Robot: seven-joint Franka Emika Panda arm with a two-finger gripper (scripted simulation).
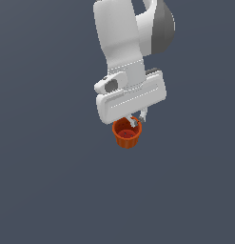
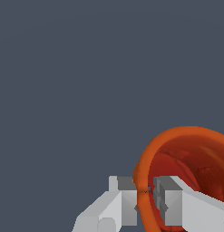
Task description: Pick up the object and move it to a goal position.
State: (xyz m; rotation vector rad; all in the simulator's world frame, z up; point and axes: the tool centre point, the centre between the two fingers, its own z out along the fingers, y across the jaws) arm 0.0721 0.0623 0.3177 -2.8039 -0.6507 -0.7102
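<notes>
Two grey-tipped fingers [image 2: 127, 199] of the end effector [image 2: 146, 192] fill the near corner of the wrist view, and they pinch the rim wall of the orange-red cup [image 2: 186, 158] between them: one finger sits outside the wall, the other reaches inside against the darker red interior. The pads press the thin wall from both sides, so the end effector is clamped on the cup at its rim rather than around its whole body.

From the exterior view, the cup [image 1: 127, 135] hangs directly beneath the white end effector [image 1: 137, 119], its mouth turned up and toward the camera, its ribbed, tapered sides narrowing downward. One slim fingertip dips into the cup's mouth on the exterior view's right side of the rim. The cup is plainly narrower than the broad white body above it.

Further back, the white arm [image 1: 119, 33] rises out of the top of the exterior view, with a grey rounded joint cover [image 1: 162, 31] on the exterior view's right. Behind everything lies a flat, featureless dark blue-grey backdrop [image 1: 43, 190]; whether the cup touches any surface I cannot tell.
</notes>
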